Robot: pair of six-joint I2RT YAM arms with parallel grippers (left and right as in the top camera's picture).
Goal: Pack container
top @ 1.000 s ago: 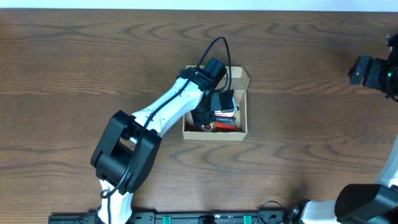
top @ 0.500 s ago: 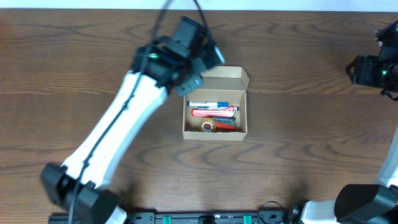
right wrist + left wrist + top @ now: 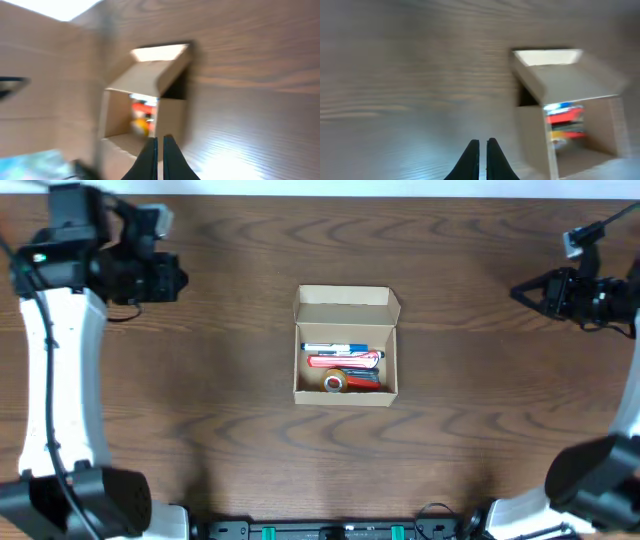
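1. Overhead: I see the container (image 3: pixel 345 302) mid-table (image 3: pixel 300 460), flap lid thrown open on its far side. The left gripper (image 3: pixel 170 280) hangs far-left, well apart from it; the right gripper (image 3: pixel 522 291) hangs far-right, equally clear. Inside lie a blue-and-white marker (image 3: pixel 335 348), red items (image 3: pixel 345 361) and a tape roll (image 3: pixel 334 381). Nothing stands between either gripper and the box.
2. Left wrist, blurred: the left gripper (image 3: pixel 482 145) has its jaws pinched nearly together, clasping nothing. The container (image 3: pixel 570 82) sits ahead to the right, open.
3. Right wrist, blurred: the right gripper (image 3: pixel 159 145) is likewise clenched and empty; the container (image 3: pixel 150 75) lies straight ahead, its interior showing red and yellow.
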